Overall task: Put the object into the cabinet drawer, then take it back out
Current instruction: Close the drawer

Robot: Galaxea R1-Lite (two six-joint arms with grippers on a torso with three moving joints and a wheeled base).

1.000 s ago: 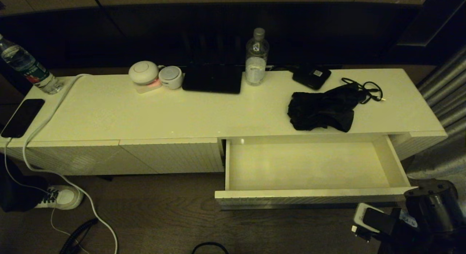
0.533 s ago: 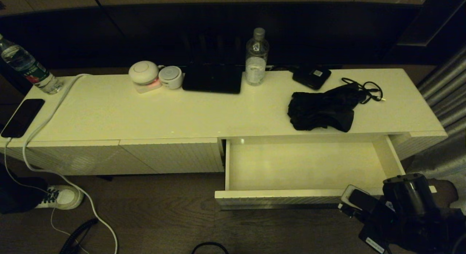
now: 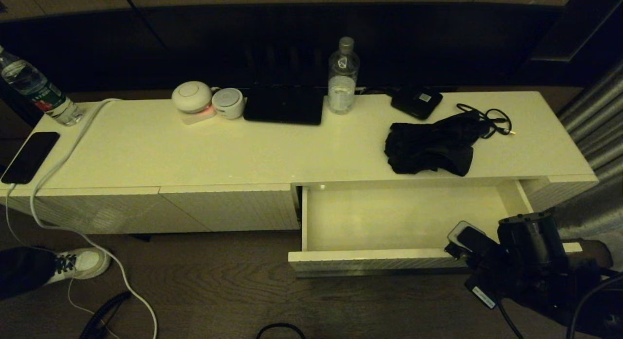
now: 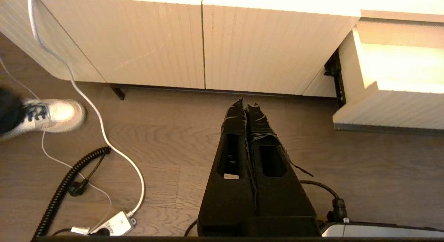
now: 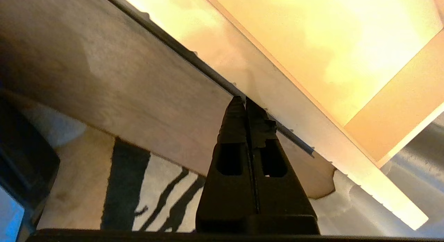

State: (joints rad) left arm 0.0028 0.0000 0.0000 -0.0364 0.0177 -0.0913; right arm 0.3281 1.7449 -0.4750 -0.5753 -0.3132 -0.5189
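Observation:
The object, a crumpled black fabric bundle (image 3: 430, 145), lies on the cabinet top at the right, above the cabinet drawer (image 3: 370, 255). The drawer stands pulled out and holds nothing. My right arm (image 3: 528, 241) hangs over the drawer front's right end. In the right wrist view the right gripper (image 5: 245, 100) is shut on nothing, its tips at the dark line along the drawer front (image 5: 298, 106); contact cannot be told. My left gripper (image 4: 247, 105) is shut and empty above the wooden floor, left of the drawer (image 4: 392, 110); it is out of the head view.
On the cabinet top stand a water bottle (image 3: 343, 76), a small black box (image 3: 416, 102), a looped cable (image 3: 486, 117), a black slab (image 3: 284, 105) and two white round devices (image 3: 192, 97). A phone (image 3: 30, 155) and white cord lie far left. A person's shoe (image 3: 80, 263) is on the floor.
My right arm has moved in from the lower right corner and come over the drawer front's right end. The person's leg at far left has shifted. The bundle has not moved.

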